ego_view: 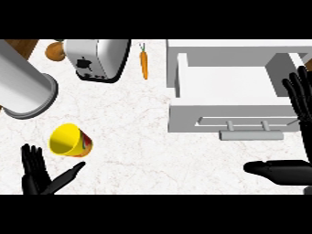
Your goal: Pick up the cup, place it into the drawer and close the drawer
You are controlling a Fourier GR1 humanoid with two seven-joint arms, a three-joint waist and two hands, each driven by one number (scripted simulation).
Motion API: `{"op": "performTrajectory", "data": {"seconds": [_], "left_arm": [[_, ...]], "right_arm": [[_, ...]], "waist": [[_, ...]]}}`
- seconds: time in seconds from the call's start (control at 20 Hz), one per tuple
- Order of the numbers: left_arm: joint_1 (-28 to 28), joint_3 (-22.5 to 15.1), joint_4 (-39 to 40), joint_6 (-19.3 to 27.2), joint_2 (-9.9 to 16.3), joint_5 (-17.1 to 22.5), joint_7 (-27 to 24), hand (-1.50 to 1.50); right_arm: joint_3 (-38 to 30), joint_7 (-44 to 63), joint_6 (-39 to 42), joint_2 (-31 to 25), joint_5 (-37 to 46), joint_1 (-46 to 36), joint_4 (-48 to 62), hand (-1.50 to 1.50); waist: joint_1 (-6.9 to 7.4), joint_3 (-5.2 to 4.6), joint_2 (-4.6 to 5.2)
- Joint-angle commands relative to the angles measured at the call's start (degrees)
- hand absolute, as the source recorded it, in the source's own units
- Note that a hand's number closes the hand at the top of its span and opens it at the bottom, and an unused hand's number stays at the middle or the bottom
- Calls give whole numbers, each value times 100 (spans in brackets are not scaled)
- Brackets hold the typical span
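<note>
White marble counter, faintly veined, carrying all items listed.

Drawer, white, pulled open at the counter's right side; interior bare and visible; front panel faces the near edge, with a grey bar handle along it.

Canister, large, grey and white, cylindrical, at the counter's left edge, standing upright.

Toaster, silver with a black end panel, near the far edge, left of centre. A brown rounded object sits just beside it on the left, partly hidden.

Right hand, black, released: fingers straight and raised alongside the drawer's right wall, thumb stretched out flat toward the left near the counter's near right corner. Holds nothing.

Left hand, black, released: fingers straight and spread, thumb angled out to the right, at the near left corner. Holds nothing.

Cup, yellow with a red and patterned outer band, standing upright with its mouth facing up, on the counter's left part just below the canister. It stands just beyond the left hand's fingertips, apart from them, and well apart from the drawer, with open counter between.

Carrot, orange with green top, lying lengthways between toaster and drawer near the far edge.
</note>
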Motion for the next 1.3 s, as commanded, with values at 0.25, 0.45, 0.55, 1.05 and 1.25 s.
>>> {"op": "performTrajectory", "data": {"seconds": [0.25,0.45,0.55,1.05,1.25], "left_arm": [[-466,107,1029,-302,128,33,-754,-150],[-884,105,1281,-368,201,25,-607,-150],[-930,135,1212,-358,181,96,-520,-150],[-1233,77,1273,-1155,135,214,-606,-150],[-1339,31,1503,-1584,128,168,-926,150]], "right_arm": [[60,65,-3,76,37,-133,41,-150],[100,-14,29,73,94,-209,261,-150],[-167,-207,294,-103,-194,141,197,-150],[10,59,124,10,-15,-139,197,-150],[311,-101,33,275,194,227,-48,-150]], "waist": [[-15,-29,18],[-37,-32,31],[-60,-30,26],[-58,-33,27],[-59,-31,18]]}}
